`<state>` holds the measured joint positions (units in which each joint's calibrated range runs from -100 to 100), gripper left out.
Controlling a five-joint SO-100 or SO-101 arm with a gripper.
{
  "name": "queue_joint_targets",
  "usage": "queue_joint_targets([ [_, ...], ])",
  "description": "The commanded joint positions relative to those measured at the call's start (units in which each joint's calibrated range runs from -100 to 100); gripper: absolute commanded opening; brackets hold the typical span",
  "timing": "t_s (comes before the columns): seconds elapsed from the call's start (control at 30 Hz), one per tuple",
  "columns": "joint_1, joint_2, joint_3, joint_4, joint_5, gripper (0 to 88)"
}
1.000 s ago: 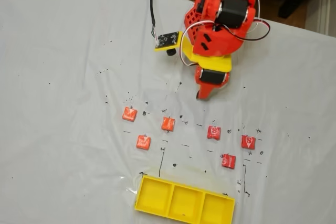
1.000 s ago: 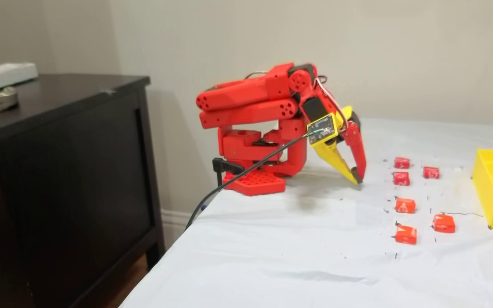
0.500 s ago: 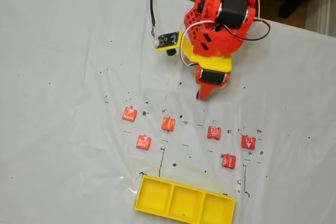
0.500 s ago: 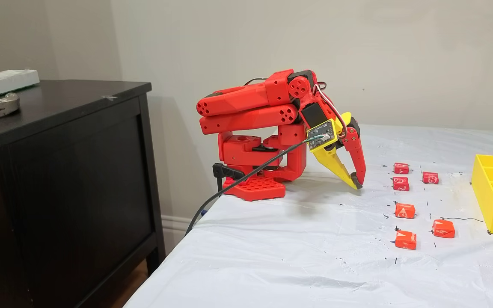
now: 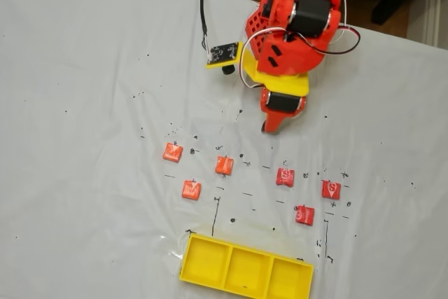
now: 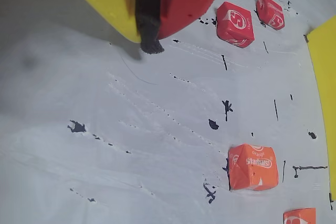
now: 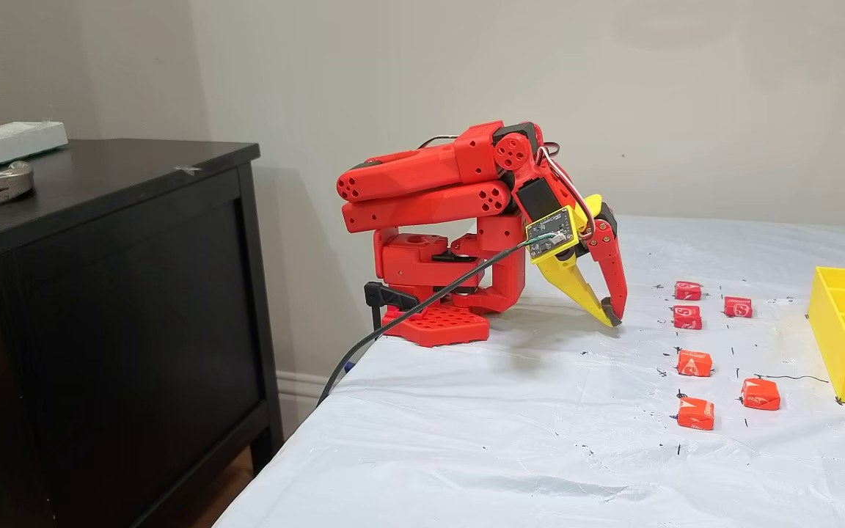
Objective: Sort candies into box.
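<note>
I see the table (image 5: 84, 103) under its white plastic sheet, then my red arm (image 7: 430, 191) folded low over its base at the far edge in the top-down fixed view, wrist pitched down. The box (image 5: 245, 267), a long yellow tray of 3 compartments, sits at the near edge in that view and all 3 look empty to me. The gripper (image 7: 611, 317) has its yellow and red fingers pressed together at the tips, holding nothing, hovering just off the sheet and well short of the sweets. The 6 candies (image 5: 224, 165) lie scattered in 2 loose rows between the gripper and the box; the nearest one (image 6: 252, 167) shows in the wrist view. I judge them light, slightly soft and slick in their wrappers, so I would pinch one across 2 flat opposite sides.
</note>
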<state>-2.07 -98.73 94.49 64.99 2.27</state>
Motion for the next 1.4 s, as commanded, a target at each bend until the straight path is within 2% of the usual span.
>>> queue_joint_targets([
  [0.0, -0.3, -0.4, -0.1, -0.6, 0.2, 0.1],
  [0.97, -0.6, -0.4, -0.1, -0.4, 0.5, 0.1],
  [1.13, -3.2, -0.4, -0.1, -0.4, 1.6, 7.0],
  [1.2, -4.9, -0.3, -0.3, -0.8, 2.1, 0.6],
  [1.37, -8.2, -0.3, -3.0, -3.3, 3.9, 0.1],
])
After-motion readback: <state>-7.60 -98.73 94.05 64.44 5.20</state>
